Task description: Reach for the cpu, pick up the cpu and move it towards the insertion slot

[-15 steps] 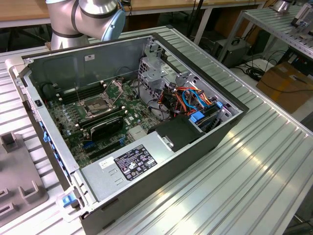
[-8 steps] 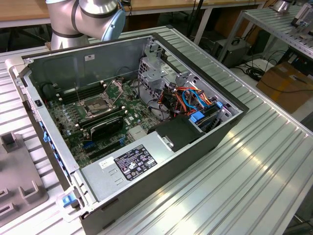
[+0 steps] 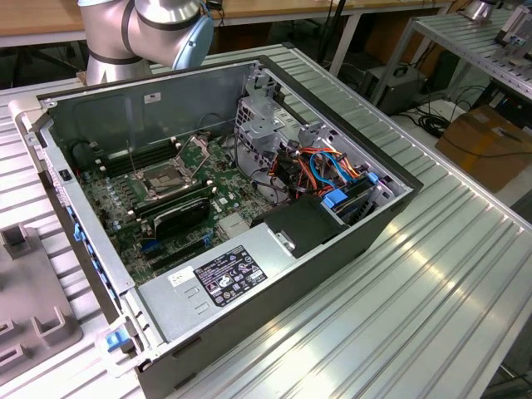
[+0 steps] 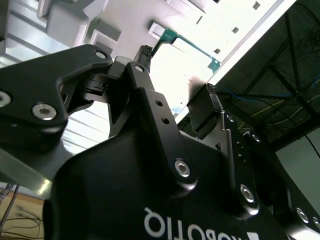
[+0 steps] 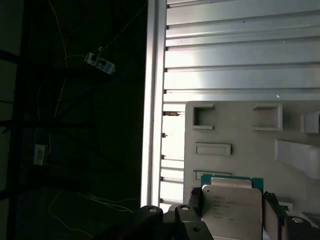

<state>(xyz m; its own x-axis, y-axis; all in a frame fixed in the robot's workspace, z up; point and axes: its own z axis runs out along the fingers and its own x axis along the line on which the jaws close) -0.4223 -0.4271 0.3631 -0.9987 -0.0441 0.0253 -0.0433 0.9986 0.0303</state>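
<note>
Cpu (image 5: 231, 212), one, at end effector (image 5: 233, 204)

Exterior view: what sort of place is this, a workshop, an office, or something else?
Probably a robotics lab or workshop: an open computer case lies on a ribbed metal table, a robot arm stands behind it, and cables lie by a cardboard box.

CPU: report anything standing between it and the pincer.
Nothing visible stands between them. In the first wrist view the pincer is right at the CPU, above the grey fixture tray, with no cable, tool or other part in between.
</note>
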